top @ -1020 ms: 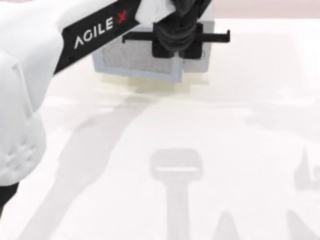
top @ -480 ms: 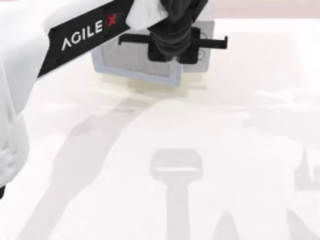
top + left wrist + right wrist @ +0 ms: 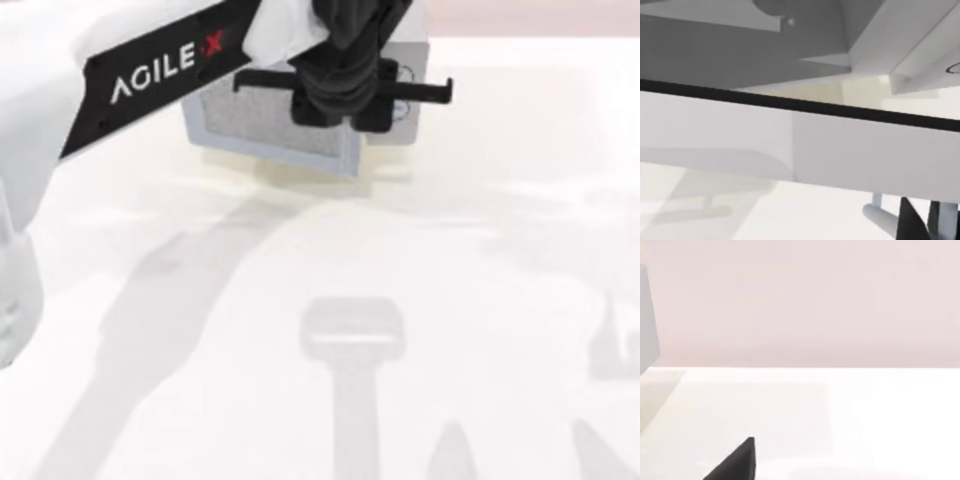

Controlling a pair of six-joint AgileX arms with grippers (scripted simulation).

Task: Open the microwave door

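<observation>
- Light grey microwave (image 3: 300,120) sits at the far edge of the table (image 3: 480,260), about mid-width in the top view, a little left of centre.
- Microwave door (image 3: 270,125), with its speckled darker grey window, hangs slightly ajar: its right edge stands out from the body, and a pale strip of door frame shows beneath the window.
- Two round knobs (image 3: 400,92) on the right panel are mostly covered by the black gripper body; only parts of their outlines show.
- Left arm (image 3: 150,75), white with a black band lettered AGILEX, reaches from the top view's left side across to the front of the microwave.
- Left gripper (image 3: 340,100) sits at the door's right edge, in front of the seam between door and knob panel. A thin black crossbar spans from above the window to past the microwave's right side.
- Left pincer state: cannot tell. The fingers are hidden under the gripper body in the top view.
- Left wrist view: very close on grey panels; a thin black line runs across a pale flat surface, with a cream gap behind it. Contact with the handle strip cannot be made out.
- Right gripper (image 3: 735,462): only a dark finger tip shows in the right wrist view, over bare table; whether it is wide or narrow cannot be told.
- Right wrist view also catches a grey corner of the microwave at one edge, well apart from that finger tip.
</observation>
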